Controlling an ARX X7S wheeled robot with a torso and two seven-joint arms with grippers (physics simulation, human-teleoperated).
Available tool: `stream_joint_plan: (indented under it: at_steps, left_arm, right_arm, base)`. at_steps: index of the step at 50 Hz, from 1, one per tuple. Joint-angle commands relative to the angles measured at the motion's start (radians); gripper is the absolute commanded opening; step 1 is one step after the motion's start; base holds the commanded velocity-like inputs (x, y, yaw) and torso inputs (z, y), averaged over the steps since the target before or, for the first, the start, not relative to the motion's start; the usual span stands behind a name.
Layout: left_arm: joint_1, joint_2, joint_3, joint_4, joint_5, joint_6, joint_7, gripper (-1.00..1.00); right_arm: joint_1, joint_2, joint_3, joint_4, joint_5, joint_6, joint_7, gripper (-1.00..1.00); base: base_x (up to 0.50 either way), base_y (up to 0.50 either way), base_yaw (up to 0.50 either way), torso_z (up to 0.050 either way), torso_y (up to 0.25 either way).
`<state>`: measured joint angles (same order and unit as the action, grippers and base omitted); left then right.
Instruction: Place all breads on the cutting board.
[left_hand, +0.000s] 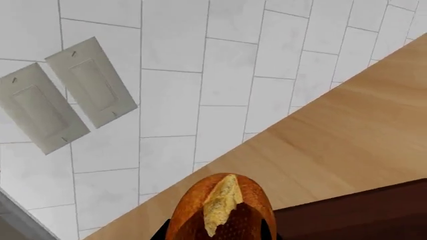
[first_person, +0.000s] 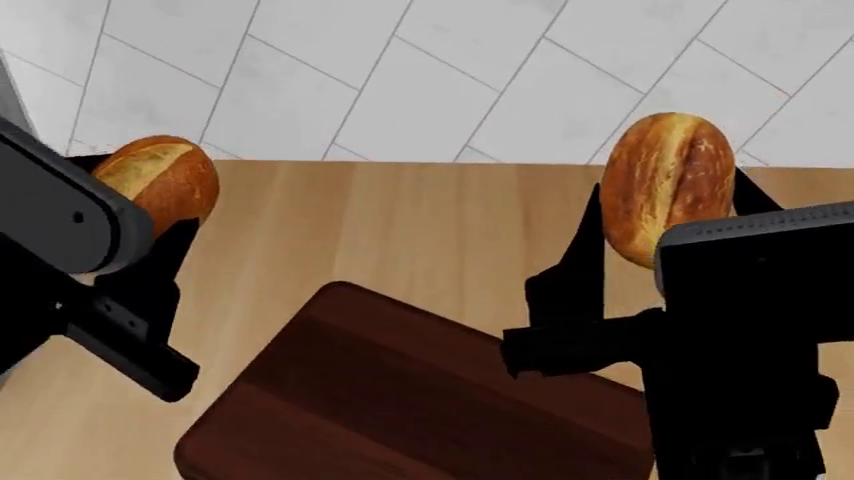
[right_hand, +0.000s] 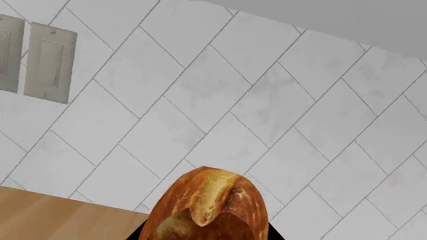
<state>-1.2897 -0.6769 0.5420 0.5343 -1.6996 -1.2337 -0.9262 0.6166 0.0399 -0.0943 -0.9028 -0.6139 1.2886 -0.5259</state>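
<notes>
Bright, even light; sharp, seemingly shadowless.

Tiled wall (first_person: 441, 70) — wall plates (left_hand: 63, 95) — wooden countertop (first_person: 400, 230).

We hold both arms raised over the counter. Our left gripper (first_person: 150, 215) is closed on a roll (first_person: 160, 182) above the counter's left edge, its dark wrist slanting down toward the near-left corner. Our right gripper (first_person: 663, 215) clamps a second roll (first_person: 665, 186), fingers (first_person: 582, 250) upright, forearm dropping toward the near edge.
</notes>
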Motion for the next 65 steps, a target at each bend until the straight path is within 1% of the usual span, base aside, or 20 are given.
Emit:
stream_joint_plan:
  at_steps: [1,9,16,21,33,48,59,65]
  left_arm:
    - [0.039,0.095,0.032,-0.058,0.182,0.028,0.168,-1.00]
    - [0.055,0.111,0.055,-0.081,0.216,0.039,0.200,-1.00]
    - [0.079,0.112,0.074,-0.106,0.262,0.058,0.247,-1.00]
    - [0.097,0.114,0.097,-0.132,0.305,0.071,0.290,-1.00]
    - [0.120,0.091,0.115,-0.133,0.326,0.073,0.301,-1.00]
    - [0.129,0.101,0.141,-0.119,0.310,0.060,0.297,-1.00]
    - [0.160,0.111,0.174,-0.122,0.325,0.066,0.326,-1.00]
    - [0.167,0.124,0.192,-0.160,0.346,0.080,0.375,-1.00]
  right_arm:
    - [-0.014,-0.037,0.083,0.051,0.162,0.030,0.016,-1.00]
    - [-0.055,-0.036,0.107,0.092,0.386,0.057,0.108,-1.00]
    - [-0.074,-0.033,0.133,0.136,0.499,0.053,0.155,-1.00]
    - [-0.103,-0.014,0.128,0.176,0.530,0.042,0.159,-1.00]
    - [-0.159,-0.005,0.159,0.205,0.574,0.015,0.172,-1.00]
    - [-0.203,-0.012,0.185,0.240,0.637,-0.006,0.194,-1.00]
    - [-0.222,-0.009,0.187,0.262,0.680,-0.013,0.215,-1.00]
    - [-0.228,-0.004,0.186,0.267,0.698,-0.022,0.227,-1.00]
  base:
    - [0.00,0.00,0.00,0.000,0.000]
    - [0.00,0.00,0.00,0.000,0.000]
    - [0.00,0.00,0.00,0.000,0.000]
    - [0.00,0.00,0.00,0.000,0.000]
    - [0.00,0.00,0.00,0.000,0.000]
    - [0.00,0.00,0.00,0.000,0.000]
    - [0.00,0.00,0.00,0.000,0.000]
    - [0.00,0.00,0.00,0.000,0.000]
